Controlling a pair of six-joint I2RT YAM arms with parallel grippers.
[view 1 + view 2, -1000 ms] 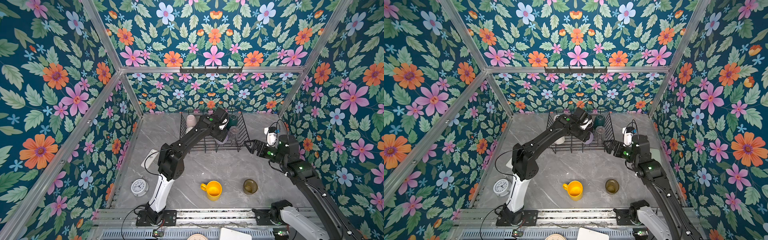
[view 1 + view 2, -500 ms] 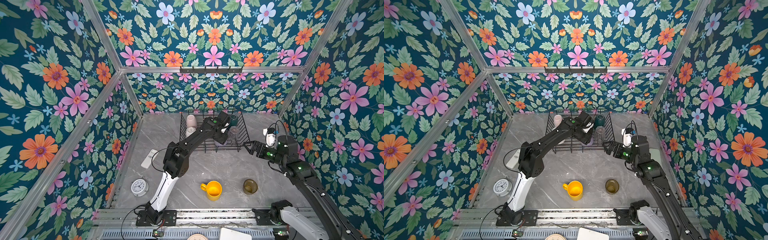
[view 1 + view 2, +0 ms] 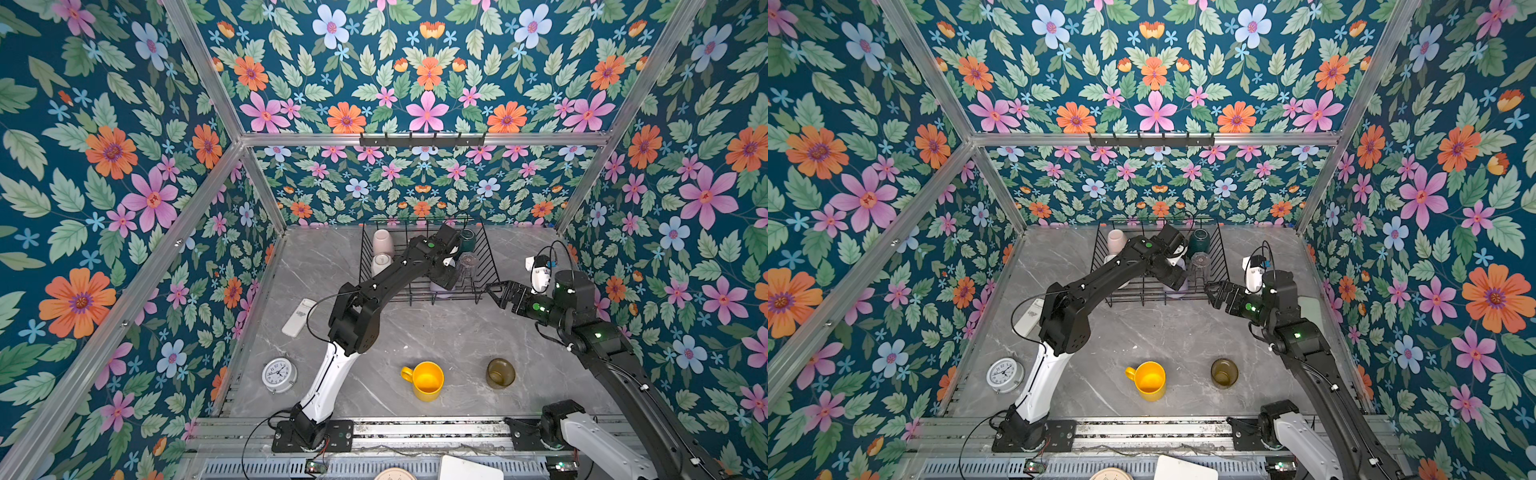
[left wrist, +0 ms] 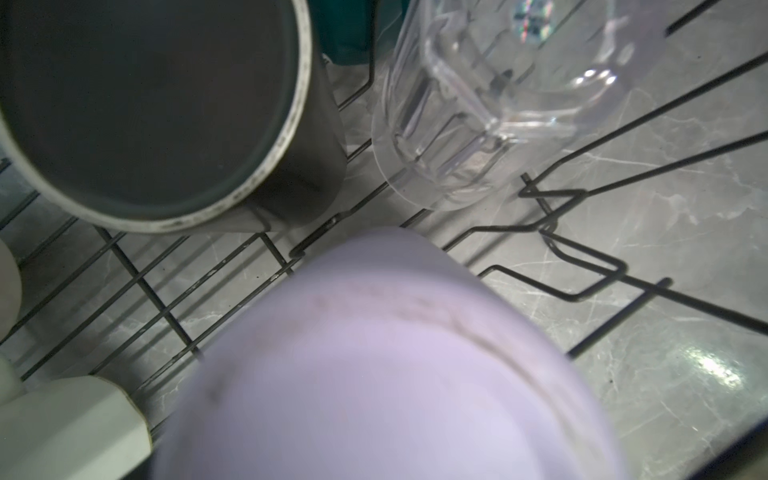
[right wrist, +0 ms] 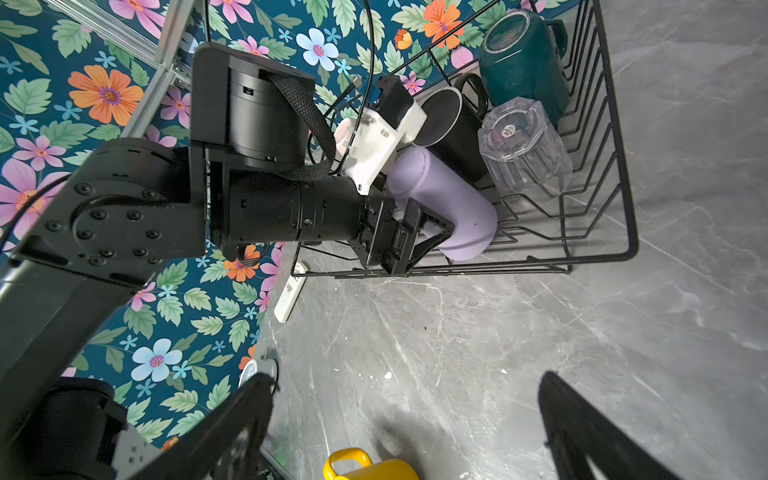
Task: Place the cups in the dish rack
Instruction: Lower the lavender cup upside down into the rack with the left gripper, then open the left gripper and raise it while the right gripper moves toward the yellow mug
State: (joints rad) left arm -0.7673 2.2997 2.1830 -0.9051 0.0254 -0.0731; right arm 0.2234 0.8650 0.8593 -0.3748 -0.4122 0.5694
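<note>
The black wire dish rack (image 3: 489, 259) (image 3: 1223, 266) stands at the back. A lavender tumbler (image 5: 449, 199) (image 4: 386, 374) stands upside down at the rack's front. My left gripper (image 5: 432, 232) (image 3: 443, 277) straddles it, and the contact is hidden. Also in the rack are a clear glass (image 5: 523, 149), a dark green mug (image 5: 523, 62), a black mug (image 4: 145, 104), a pink mug (image 3: 382, 242) and a white mug (image 3: 381, 264). A yellow mug (image 3: 426, 380) and an amber glass (image 3: 500, 372) stand near the front edge. My right gripper (image 5: 407, 378) (image 3: 496, 291) hangs open and empty beside the rack's front right corner.
A white remote (image 3: 298, 318) and a round alarm clock (image 3: 279, 375) lie by the left wall. Flowered walls close in three sides, with a hook rail (image 3: 422, 139) high on the back one. Bare marble lies between the rack and the two front cups.
My left arm has lowered the lavender tumbler toward the rack's front, where it now stands on the wires. The right arm has hardly moved.
</note>
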